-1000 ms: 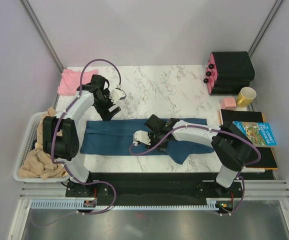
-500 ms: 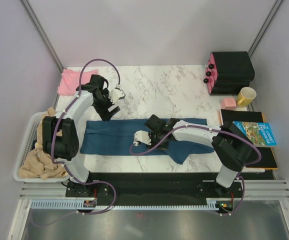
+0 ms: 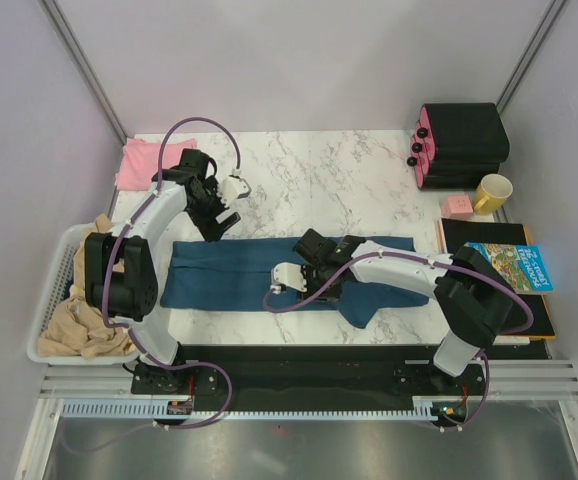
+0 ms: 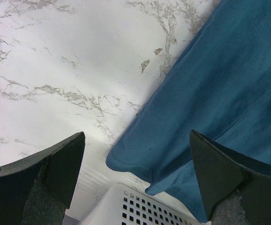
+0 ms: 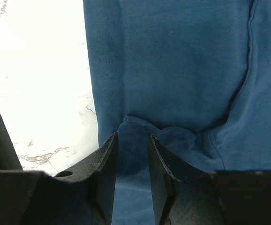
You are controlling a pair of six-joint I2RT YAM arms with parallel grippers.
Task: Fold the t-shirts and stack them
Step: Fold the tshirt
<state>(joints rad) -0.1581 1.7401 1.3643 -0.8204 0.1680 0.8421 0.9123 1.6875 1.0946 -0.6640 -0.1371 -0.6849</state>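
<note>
Dark teal-blue t-shirt (image 3: pixel 219 272), pale pink t-shirt (image 3: pixel 141 163), white grey-veined marble table (image 3: pixel 329 185), yellow mug (image 3: pixel 491 192).

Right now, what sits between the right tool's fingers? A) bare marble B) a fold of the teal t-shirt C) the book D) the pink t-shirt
B: the right wrist view shows the right tool with a bunched fold of the teal t-shirt between its still-parted fingers, not yet pinched.
</note>
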